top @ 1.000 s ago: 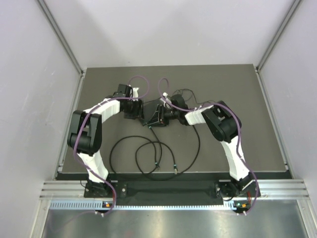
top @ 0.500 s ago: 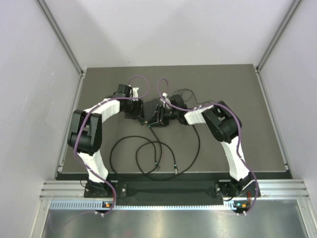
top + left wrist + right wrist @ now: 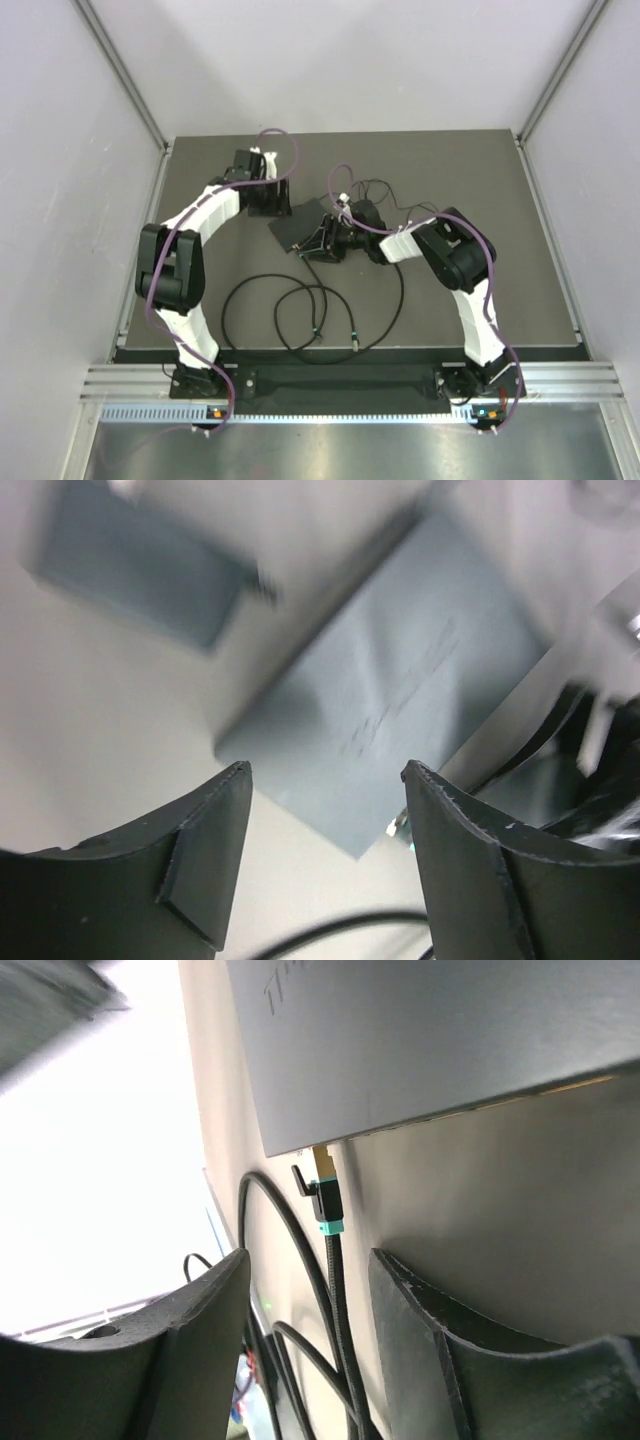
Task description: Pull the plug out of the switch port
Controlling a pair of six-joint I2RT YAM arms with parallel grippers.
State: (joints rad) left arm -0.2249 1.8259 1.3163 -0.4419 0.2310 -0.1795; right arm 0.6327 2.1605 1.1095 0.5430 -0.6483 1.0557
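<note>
On the dark mat (image 3: 450,180), the left gripper (image 3: 268,200) hangs at about 10 o'clock from the switch (image 3: 293,230), close to it but apart. In the left wrist view its jaws are spread wide, and nothing sits between the two black fingers (image 3: 205,860). The switch's flat top (image 3: 390,700) shows blurred beyond them, so the contact cannot be judged there.

The switch lies near the middle of the mat, turned at an angle, between the two grippers. In the right wrist view its body (image 3: 450,1040) fills the upper part of the picture. The plug (image 3: 325,1200) sits in a port along its lower edge, at about 7 o'clock from the body's middle. A bit of gold shows where the plug meets the port, and its black latch tab stands off to the left. A teal collar marks the plug's tail.

From there the braided cable (image 3: 335,1300) runs toward 6 o'clock, between the right claw's fingers. More cable lies in loose loops on the mat at 6 o'clock from the switch.

The right gripper (image 3: 325,242) is at about 4 o'clock from the switch, right against its edge. Its jaws stand apart (image 3: 308,1253), one on each side of the cable just short of the plug, and neither finger touches plug or cable.
</note>
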